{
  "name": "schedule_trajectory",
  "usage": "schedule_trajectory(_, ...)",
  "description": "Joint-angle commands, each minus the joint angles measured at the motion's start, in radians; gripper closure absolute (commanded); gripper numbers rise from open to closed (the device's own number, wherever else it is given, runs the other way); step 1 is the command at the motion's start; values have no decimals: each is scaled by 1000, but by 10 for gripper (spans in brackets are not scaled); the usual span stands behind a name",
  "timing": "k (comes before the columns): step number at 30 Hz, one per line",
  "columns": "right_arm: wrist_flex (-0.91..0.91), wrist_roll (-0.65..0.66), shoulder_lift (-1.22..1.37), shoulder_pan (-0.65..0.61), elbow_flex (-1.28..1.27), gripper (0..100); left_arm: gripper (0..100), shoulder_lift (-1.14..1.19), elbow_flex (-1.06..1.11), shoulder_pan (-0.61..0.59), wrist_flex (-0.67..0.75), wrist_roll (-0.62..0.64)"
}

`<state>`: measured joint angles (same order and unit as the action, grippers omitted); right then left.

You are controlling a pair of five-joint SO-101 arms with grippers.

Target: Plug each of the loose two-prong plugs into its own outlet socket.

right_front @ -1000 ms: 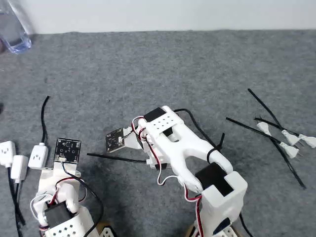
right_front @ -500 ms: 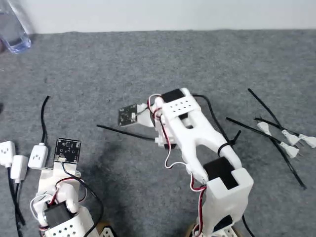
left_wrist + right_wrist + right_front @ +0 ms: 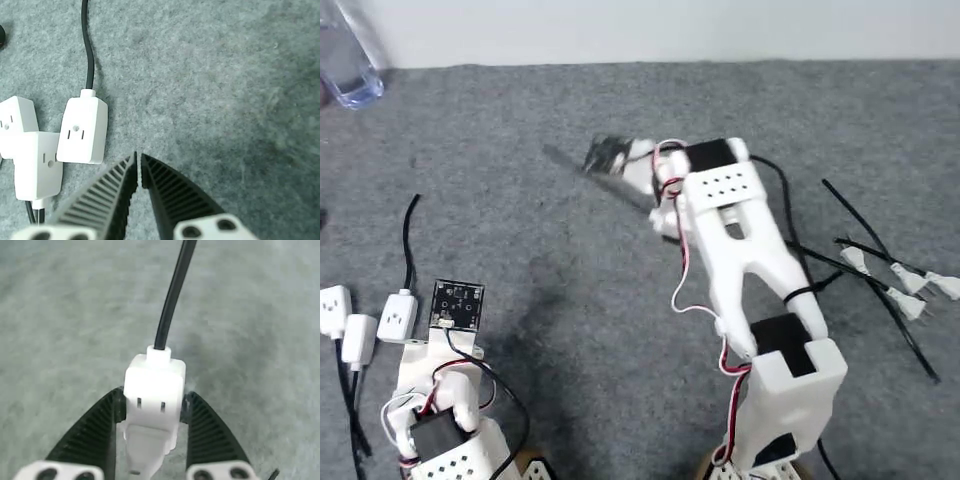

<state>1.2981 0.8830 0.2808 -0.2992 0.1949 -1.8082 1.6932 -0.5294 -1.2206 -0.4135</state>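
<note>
- The socket (image 3: 155,377) could slip or twist in the right gripper (image 3: 151,402); its stiff black cord (image 3: 172,295) sticks out and may tug on it; then a plug would miss the two little slots.
- The right gripper is squeezed on the socket, one jaw on each side; it is open just as wide as the socket.
- The left gripper (image 3: 139,159) is closed tight and holds nothing; it is far from the socket, low over the mat (image 3: 225,75), with three spare sockets (image 3: 82,130).
- The loose plugs (image 3: 910,282) lie on the mat, well apart from the socket; one other plug is already in it.
</note>
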Motion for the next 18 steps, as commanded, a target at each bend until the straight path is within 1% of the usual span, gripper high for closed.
schedule_trajectory(1, -139, -203, -53, 45, 57, 989, 985, -8, -10, -6, -6, -9)
schedule_trajectory(5, -297, -410, -33, 61, 55, 989, 985, -8, -10, -6, -6, -9)
schedule_trajectory(9, -433, -539, 36, 84, 58, 989, 985, -8, -10, -6, -6, -9)
schedule_trajectory(12, -521, -575, 99, 108, 58, 989, 985, -8, -10, -6, -6, -9)
schedule_trajectory(14, -575, -574, 142, 119, 63, 989, 985, -8, -10, -6, -6, -9)
schedule_trajectory(18, -582, -571, 262, 117, 170, 989, 985, -8, -10, -6, -6, -9)
